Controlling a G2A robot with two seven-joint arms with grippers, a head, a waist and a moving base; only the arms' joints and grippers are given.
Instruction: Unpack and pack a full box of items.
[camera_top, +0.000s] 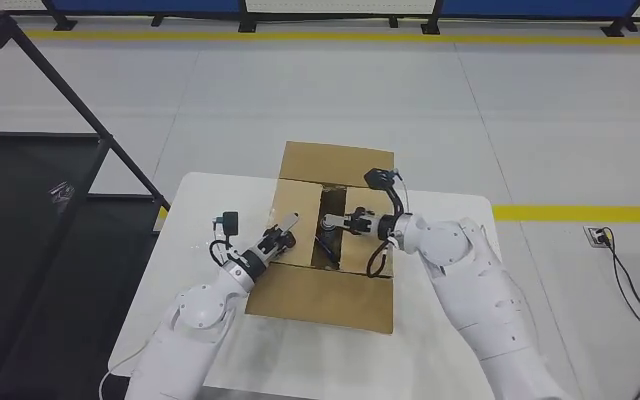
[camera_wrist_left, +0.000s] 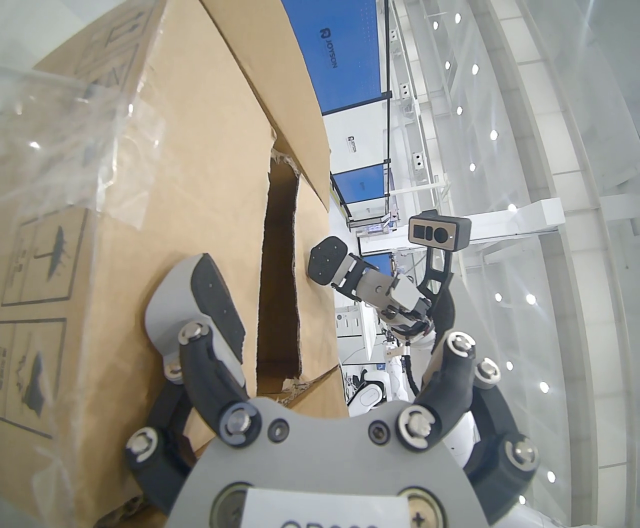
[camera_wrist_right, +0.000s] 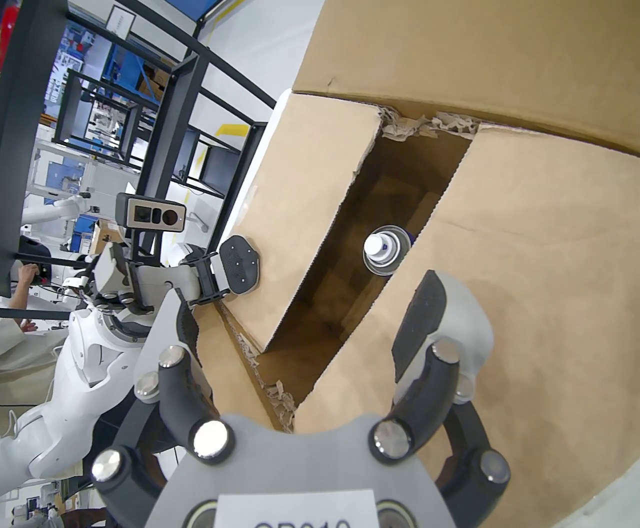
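Resting on the white table (camera_top: 205, 200), the cardboard box (camera_top: 320, 295) is seen with its top flaps parted along a middle gap. The left gripper (camera_top: 285, 224) is spread wide on the left flap, and the right gripper (camera_top: 338, 222) is held agape over the gap (one pad touching the right flap). A spray can (camera_wrist_right: 384, 248) is glimpsed upright inside.

A cardboard box (camera_top: 322, 292) sits on the white counter (camera_top: 185, 262), its top flaps parted by a dark gap (camera_top: 329, 248). The left gripper (camera_top: 285, 224) lies over the left flap. The right gripper (camera_top: 332, 223) reaches the gap from the opposite side.
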